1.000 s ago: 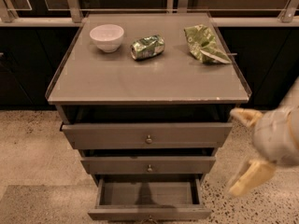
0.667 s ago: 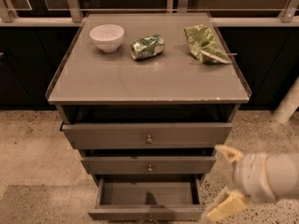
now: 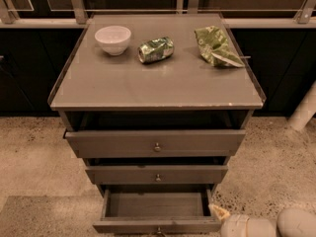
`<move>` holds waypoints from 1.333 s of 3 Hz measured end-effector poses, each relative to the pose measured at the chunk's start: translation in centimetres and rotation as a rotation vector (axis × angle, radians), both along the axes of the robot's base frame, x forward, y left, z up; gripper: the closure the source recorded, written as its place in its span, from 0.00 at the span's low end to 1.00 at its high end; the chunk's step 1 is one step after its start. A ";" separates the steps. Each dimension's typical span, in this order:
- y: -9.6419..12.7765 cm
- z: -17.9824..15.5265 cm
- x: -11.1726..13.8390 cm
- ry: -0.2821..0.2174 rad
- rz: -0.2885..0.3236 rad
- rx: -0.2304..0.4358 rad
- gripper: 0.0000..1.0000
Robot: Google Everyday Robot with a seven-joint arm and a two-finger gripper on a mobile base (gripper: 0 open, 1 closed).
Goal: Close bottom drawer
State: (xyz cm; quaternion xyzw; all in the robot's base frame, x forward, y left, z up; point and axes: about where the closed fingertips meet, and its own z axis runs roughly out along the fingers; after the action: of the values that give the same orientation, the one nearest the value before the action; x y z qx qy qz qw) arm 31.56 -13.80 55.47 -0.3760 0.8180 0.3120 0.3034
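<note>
The gripper (image 3: pixel 222 215) sits low at the bottom right of the camera view. Its pale tip lies just beside the right front corner of the bottom drawer (image 3: pixel 155 206), and the light wrist trails off toward the right edge. It is spread wide open, and whether the tip touches the drawer is not clear.

The bottom drawer is the lowest of 3 grey drawers in the cabinet (image 3: pixel 158 90). It stands pulled well out, further than the other 2. Its bare floor shows, and its front panel with the small round knob (image 3: pixel 159 229) is almost at the lower edge of the view. The step in hand looks like the approach: the gripper is at the drawer's height but off to its side, and the drawer is not yet closed.

The next move probably calls for bringing the gripper in front of the panel, near the knob, then pushing straight back toward the cabinet. A push at the corner could skew the drawer on its runners.

The middle drawer (image 3: pixel 157 174) and top drawer (image 3: pixel 155 143) are each slightly proud of the carcass. On the top sit a white bowl (image 3: pixel 113 38), a crushed green can (image 3: pixel 156 49) and a crumpled green snack bag (image 3: pixel 216 46). No brand or lettering on either can be read.
</note>
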 end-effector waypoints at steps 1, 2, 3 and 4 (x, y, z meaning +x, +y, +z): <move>1.1 -2.9 -0.7 0.053 -0.009 0.063 0.00; 1.1 -2.9 -0.7 0.053 -0.009 0.063 0.18; -1.3 -4.4 1.3 0.043 -0.092 0.075 0.42; -4.7 -7.3 5.3 0.020 -0.193 0.063 0.64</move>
State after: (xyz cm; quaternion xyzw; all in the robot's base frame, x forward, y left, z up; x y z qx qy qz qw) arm 36.85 -18.48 48.20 -0.2829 0.8431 0.3105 0.3356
